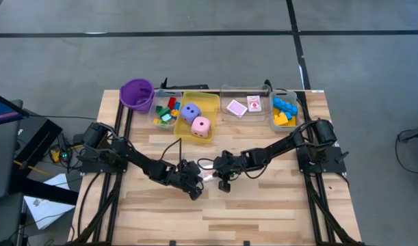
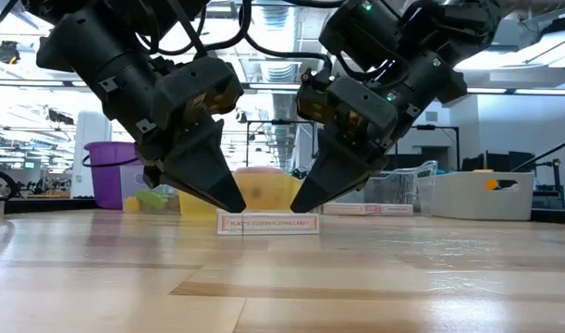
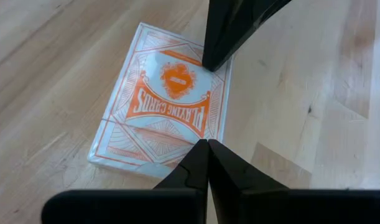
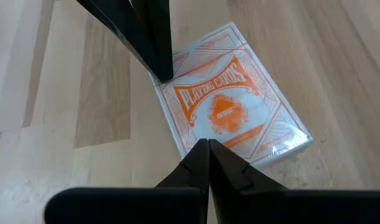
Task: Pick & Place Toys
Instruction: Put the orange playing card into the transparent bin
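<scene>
Wrist views, left and right: one pack of playing cards (image 3: 162, 115), flat rectangular box in glossy clear wrap, white face with orange scrollwork and the words "PLAYING CARDS". It lies flat on the table's middle, toward the front edge.

Left gripper (image 3: 208, 144): matte black tapered fingers pressed together with no gap, tip at one end of the pack. Right gripper (image 4: 208, 144): same build, fingers likewise closed, tip at the opposite end. Neither holds anything. Low view shows both tips angled down to the pack's two ends.

Table (image 1: 263, 212): pale wood planks, visible grain and seams, on a black frame.

Back row, high view: round purple cup (image 1: 136, 93); clear bin of mixed small bricks (image 1: 166, 113); yellow bin (image 1: 210, 102) with a purple foam die (image 1: 190, 112) and a pink foam die (image 1: 201, 126); clear bin with two card packs (image 1: 243, 106); clear bin of blue and yellow bricks (image 1: 284, 111).

Room: grey floor with dark lines; open workshop with ceiling lights behind.
</scene>
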Tool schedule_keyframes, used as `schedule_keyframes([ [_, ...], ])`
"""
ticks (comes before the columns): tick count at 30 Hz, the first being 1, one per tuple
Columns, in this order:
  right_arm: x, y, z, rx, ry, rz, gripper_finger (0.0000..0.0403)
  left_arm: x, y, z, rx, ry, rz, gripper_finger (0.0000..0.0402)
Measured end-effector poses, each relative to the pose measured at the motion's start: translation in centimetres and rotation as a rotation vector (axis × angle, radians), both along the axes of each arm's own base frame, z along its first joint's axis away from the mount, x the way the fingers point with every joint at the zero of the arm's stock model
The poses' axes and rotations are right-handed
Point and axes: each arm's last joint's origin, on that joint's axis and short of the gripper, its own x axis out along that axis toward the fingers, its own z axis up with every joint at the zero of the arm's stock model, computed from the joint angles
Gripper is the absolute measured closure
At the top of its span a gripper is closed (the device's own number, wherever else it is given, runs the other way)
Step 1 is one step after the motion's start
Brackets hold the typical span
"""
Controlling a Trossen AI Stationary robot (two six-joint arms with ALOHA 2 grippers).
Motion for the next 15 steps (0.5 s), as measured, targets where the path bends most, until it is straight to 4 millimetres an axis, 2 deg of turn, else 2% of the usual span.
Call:
schedule_keyframes([
  [15, 0.06, 0.20, 0.07, 0.073, 0.002, 0.032, 0.0403, -0.15, 0.26, -0.09, 0.037, 0.026, 0.016, 0.0402],
])
